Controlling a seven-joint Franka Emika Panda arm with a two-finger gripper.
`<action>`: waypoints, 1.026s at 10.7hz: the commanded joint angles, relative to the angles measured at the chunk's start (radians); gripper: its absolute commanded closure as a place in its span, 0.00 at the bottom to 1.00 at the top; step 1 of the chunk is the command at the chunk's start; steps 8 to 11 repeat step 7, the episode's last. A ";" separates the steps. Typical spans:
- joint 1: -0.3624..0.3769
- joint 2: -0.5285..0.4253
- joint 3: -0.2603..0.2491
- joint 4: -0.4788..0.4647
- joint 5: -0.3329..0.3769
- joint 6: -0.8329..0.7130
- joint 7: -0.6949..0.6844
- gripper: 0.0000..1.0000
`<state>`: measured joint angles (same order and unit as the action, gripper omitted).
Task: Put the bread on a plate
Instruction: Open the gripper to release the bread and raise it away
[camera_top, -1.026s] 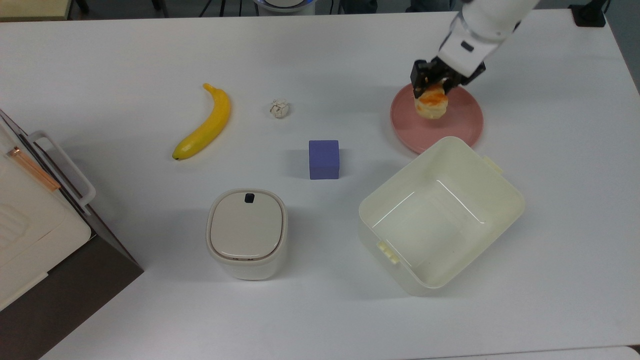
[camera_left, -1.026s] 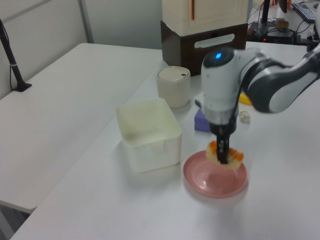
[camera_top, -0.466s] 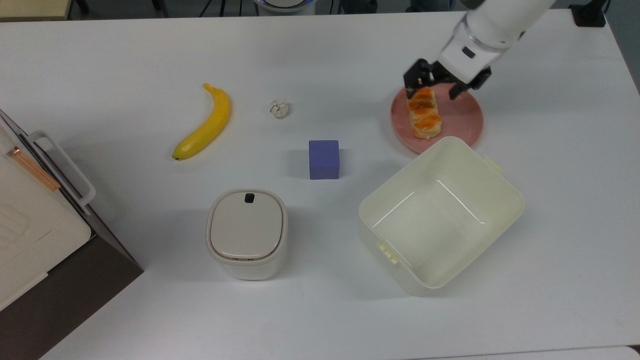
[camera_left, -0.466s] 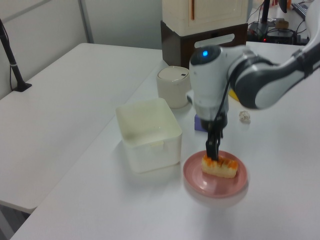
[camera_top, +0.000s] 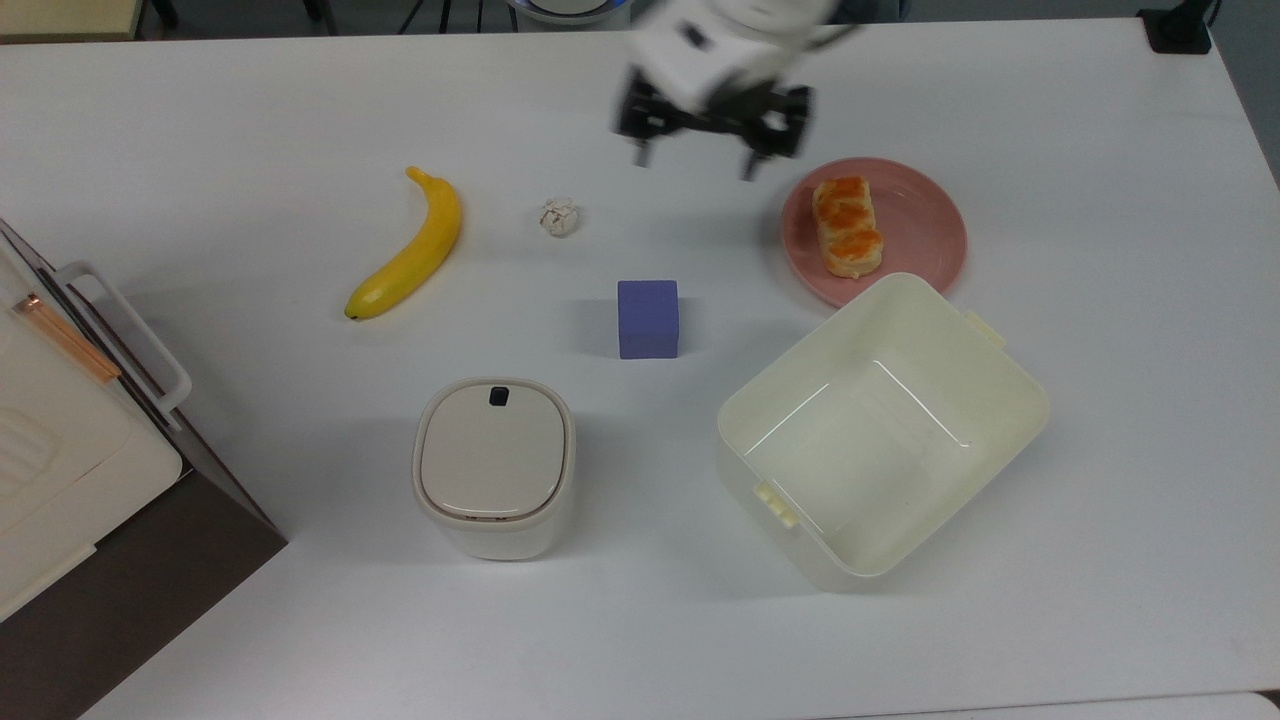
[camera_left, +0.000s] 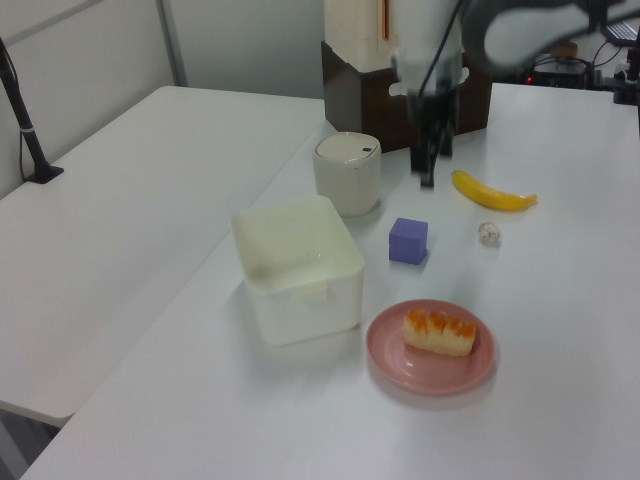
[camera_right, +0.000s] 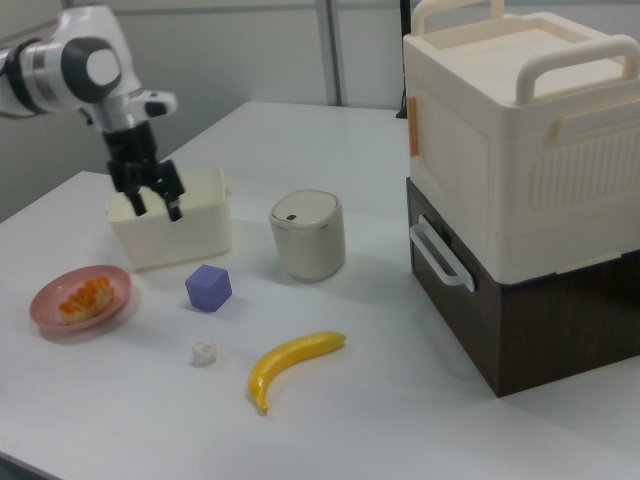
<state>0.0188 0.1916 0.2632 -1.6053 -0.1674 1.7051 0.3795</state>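
Observation:
The bread (camera_top: 848, 226) (camera_left: 439, 331) (camera_right: 86, 296), pale yellow with an orange-brown glazed top, lies flat on the pink plate (camera_top: 920, 232) (camera_left: 400, 358) (camera_right: 48, 293). My gripper (camera_top: 697, 162) (camera_left: 428, 170) (camera_right: 155, 203) hangs open and empty in the air, well off the plate toward the top view's left, above the table between the plate and the whitish ball (camera_top: 559, 217). Nothing sits between its two black fingers.
A cream tub (camera_top: 880, 430) sits right beside the plate. A purple cube (camera_top: 648, 318), a lidded round container (camera_top: 494, 465), a banana (camera_top: 411, 248) and the small ball lie on the white table. A cream box on a dark cabinet (camera_right: 520, 190) stands at the top view's left edge.
The gripper let go of the bread, which tipped flat onto the plate. It then rose and swung away toward the top view's left, fingers open.

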 joint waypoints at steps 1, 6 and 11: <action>-0.070 -0.110 -0.090 -0.021 0.076 -0.084 -0.230 0.00; -0.100 -0.112 -0.168 0.041 0.117 -0.104 -0.246 0.00; -0.105 -0.112 -0.170 0.041 0.118 -0.105 -0.255 0.00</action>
